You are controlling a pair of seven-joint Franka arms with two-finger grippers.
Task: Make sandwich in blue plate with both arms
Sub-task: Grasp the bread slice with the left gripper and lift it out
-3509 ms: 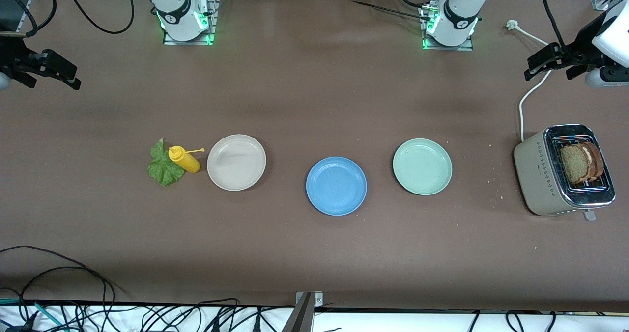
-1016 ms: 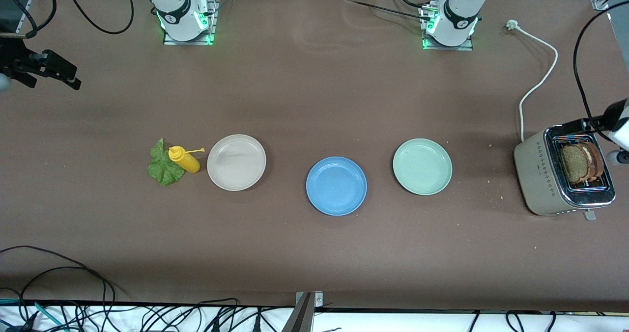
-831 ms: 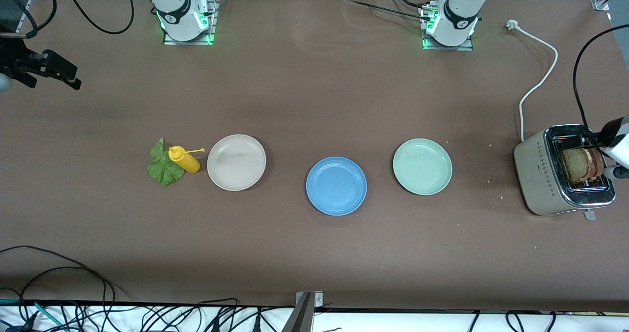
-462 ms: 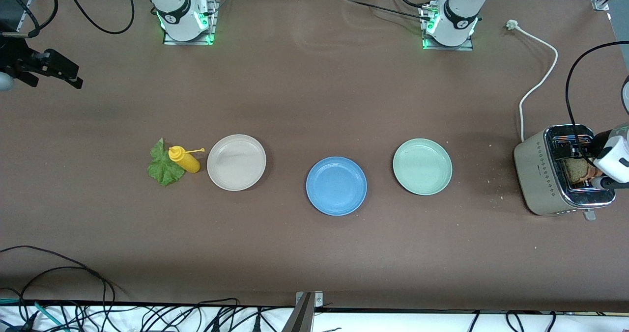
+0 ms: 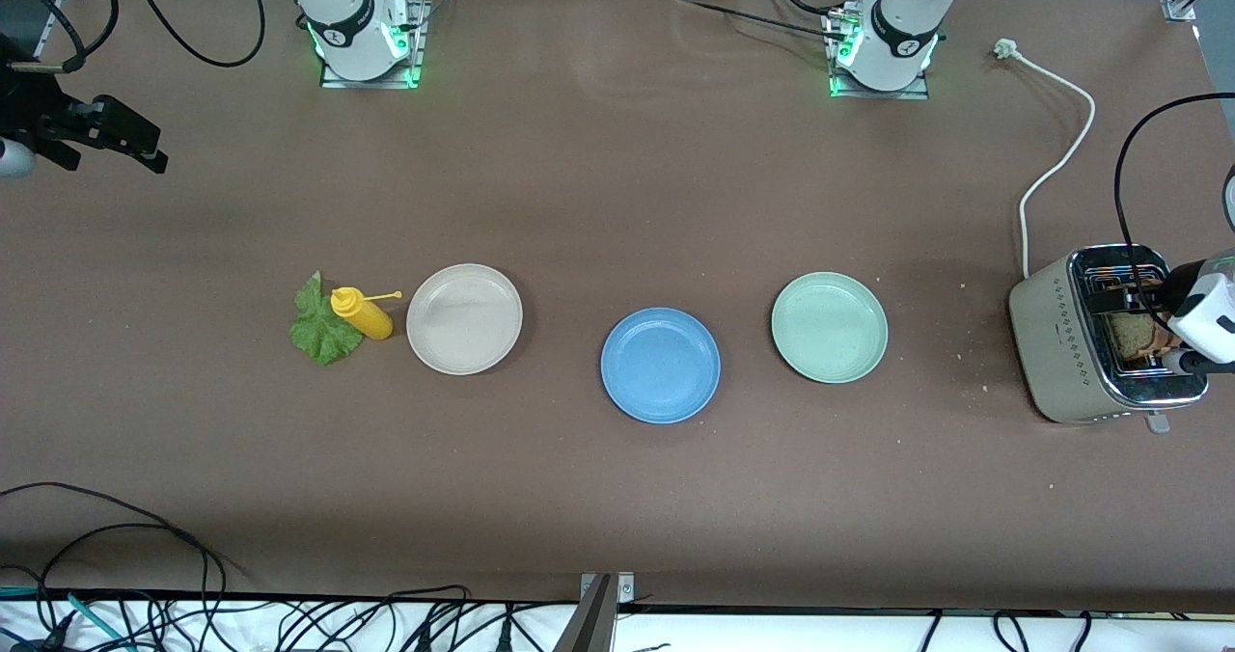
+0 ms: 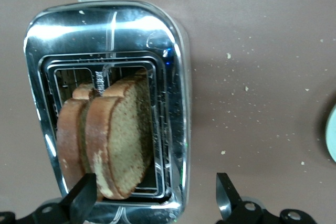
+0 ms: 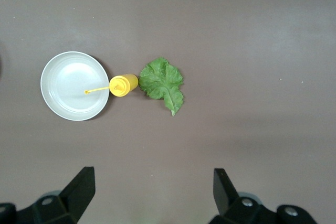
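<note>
Front view: round matte sky-blue plate [image 5: 660, 365] is sitting bare mid-table, between a cream-white plate [image 5: 464, 318] toward the right arm's end and a pale mint-green plate [image 5: 829, 327] toward the left arm's end. Crinkled green lettuce leaf [image 5: 321, 322] is lying beside the cream plate with a yellow squeeze bottle [image 5: 361, 312] resting partly on it. Left gripper [image 5: 1161, 316] is hanging over the chrome-topped beige toaster [image 5: 1066, 339] at the left arm's end; right gripper [image 5: 106, 138] is waiting in the air at the right arm's end. Left wrist view: two brown wholegrain bread slices [image 6: 118, 142] are standing in the toaster slot, black fingers [image 6: 227, 195] spread wide just above, gripping nothing. Right wrist view: right gripper's fingers [image 7: 81, 186] are standing wide apart and empty, high over bare table near lettuce, bottle and cream plate.
</note>
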